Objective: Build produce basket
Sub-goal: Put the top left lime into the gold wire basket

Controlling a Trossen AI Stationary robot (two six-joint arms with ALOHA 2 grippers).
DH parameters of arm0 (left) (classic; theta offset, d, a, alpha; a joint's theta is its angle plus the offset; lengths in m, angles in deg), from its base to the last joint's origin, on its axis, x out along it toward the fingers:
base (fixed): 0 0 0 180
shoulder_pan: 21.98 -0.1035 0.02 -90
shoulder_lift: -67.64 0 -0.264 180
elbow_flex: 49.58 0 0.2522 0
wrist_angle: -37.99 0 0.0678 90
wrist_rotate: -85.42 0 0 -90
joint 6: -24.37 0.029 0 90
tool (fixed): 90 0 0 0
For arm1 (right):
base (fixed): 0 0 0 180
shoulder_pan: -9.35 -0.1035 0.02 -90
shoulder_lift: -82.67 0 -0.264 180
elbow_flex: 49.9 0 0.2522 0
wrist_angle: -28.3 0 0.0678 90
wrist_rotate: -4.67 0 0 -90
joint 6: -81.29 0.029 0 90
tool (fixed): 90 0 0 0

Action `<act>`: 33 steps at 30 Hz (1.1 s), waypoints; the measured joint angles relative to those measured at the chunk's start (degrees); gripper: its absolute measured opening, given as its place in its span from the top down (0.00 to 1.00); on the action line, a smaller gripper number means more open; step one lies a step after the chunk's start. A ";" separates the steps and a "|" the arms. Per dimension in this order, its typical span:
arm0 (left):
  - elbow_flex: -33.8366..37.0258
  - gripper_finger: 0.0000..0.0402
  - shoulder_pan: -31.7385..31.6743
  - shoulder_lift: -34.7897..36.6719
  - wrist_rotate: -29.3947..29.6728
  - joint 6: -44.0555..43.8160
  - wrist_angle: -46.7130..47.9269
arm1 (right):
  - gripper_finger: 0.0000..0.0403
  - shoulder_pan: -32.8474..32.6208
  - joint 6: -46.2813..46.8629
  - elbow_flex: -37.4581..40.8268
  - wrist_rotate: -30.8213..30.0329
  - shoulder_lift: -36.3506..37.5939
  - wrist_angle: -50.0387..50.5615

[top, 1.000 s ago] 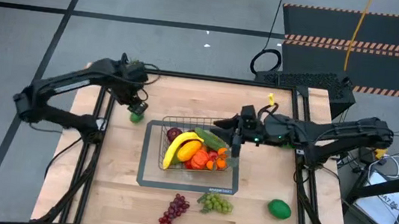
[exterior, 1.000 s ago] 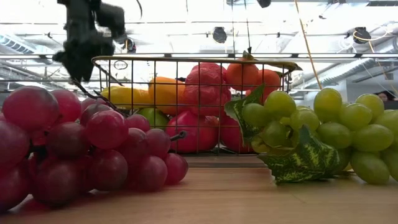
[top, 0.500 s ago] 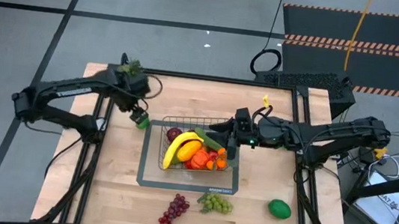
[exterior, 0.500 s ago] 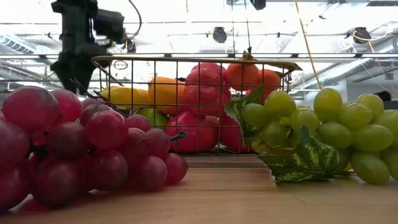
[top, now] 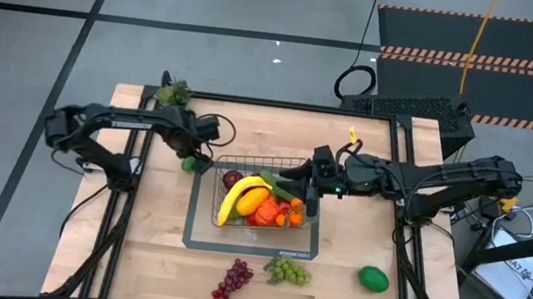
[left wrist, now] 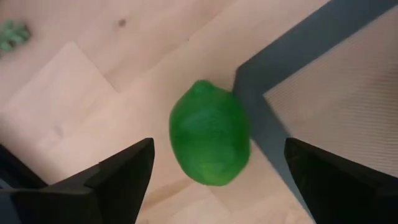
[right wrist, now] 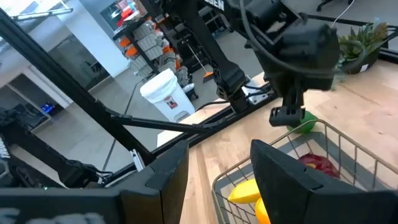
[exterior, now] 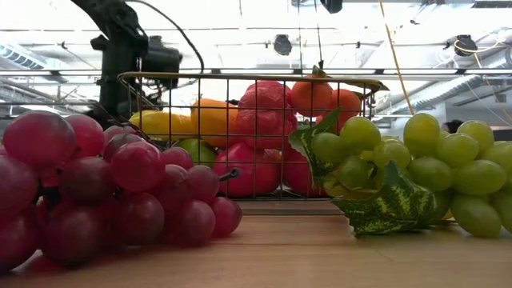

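The wire basket [top: 221, 160] stands mid-table on its dark base [top: 198, 234] and holds a banana [top: 238, 200], a cucumber [top: 283, 185], and red and orange fruit. A green ball [top: 187, 165] lies on the table at the base's far left corner. My left gripper [top: 191, 155] hangs over the ball, open, its fingers standing either side of the ball [left wrist: 210, 132] without touching it. My right gripper [top: 314, 189] hovers open at the basket's right rim. Red grapes [top: 232, 281], green grapes [top: 288, 271] and a second green fruit [top: 373, 278] lie near the table's near edge.
A leafy green piece [top: 175, 91] sits at the table's far left corner. In the low view the red grapes [exterior: 96, 184] and green grapes [exterior: 400, 160] stand in front of the basket [exterior: 248, 136]. Bare wood shows left and right of the basket.
My left arm has swung its elbow round. Its gripper has shifted a little toward the basket's far left corner and come lower. The green ball has stayed beneath it.
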 joint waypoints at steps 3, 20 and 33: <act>0.02 0.10 -0.09 -2.60 -0.65 -0.04 -0.02 | 0.59 0.97 -0.43 0.00 1.84 0.00 0.18; 0.01 0.45 -0.11 -7.21 -3.64 0.44 -1.00 | 0.59 8.60 -4.75 0.00 11.18 0.00 2.07; -6.84 0.47 -0.09 12.42 -7.21 -0.78 7.52 | 0.59 9.02 -2.03 0.00 11.81 0.00 1.96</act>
